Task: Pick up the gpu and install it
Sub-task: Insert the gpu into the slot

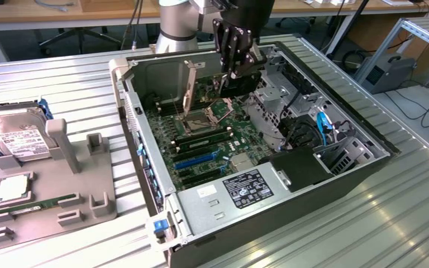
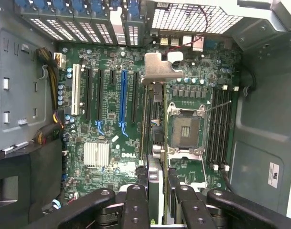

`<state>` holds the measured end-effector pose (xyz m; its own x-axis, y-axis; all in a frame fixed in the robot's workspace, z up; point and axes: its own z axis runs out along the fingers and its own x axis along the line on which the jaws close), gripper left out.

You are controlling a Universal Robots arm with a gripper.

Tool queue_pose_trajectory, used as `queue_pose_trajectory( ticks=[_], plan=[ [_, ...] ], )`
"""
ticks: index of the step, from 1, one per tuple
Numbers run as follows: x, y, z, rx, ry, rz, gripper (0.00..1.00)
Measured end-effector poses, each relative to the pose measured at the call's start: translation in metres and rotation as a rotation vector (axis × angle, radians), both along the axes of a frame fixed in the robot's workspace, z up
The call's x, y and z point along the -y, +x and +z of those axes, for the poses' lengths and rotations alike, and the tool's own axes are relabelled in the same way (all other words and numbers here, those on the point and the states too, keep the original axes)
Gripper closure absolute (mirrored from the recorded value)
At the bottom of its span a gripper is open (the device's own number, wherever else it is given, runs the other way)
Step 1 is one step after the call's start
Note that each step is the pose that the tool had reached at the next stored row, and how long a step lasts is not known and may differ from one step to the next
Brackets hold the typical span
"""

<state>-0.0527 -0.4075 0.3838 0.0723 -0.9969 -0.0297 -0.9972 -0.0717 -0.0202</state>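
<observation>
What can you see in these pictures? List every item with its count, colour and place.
computer case: one, dark grey, centre, open
motherboard: one, green, inside case
holder: one, grey, exterior view's left
hard drive: one, silver, on holder
memory stick: one, green, on holder
gpu: one, black with silver bracket, held over motherboard
robot arm: one, silver-grey, behind case
gripper: one, black, shut on gpu

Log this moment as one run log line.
end effector: shut on gpu | gpu: held over motherboard inside open computer case | seated: no
</observation>
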Motion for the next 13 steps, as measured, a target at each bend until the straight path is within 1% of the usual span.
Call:
queue_pose_trajectory(
  ticks=[10, 13],
  plan=[
    [0.0, 0.0, -0.0002, 0.0, 0.0, 0.048, 0.73],
    [0.0, 0.0, -0.0002, 0.0, 0.0001, 0.053, 0.73]
  ],
)
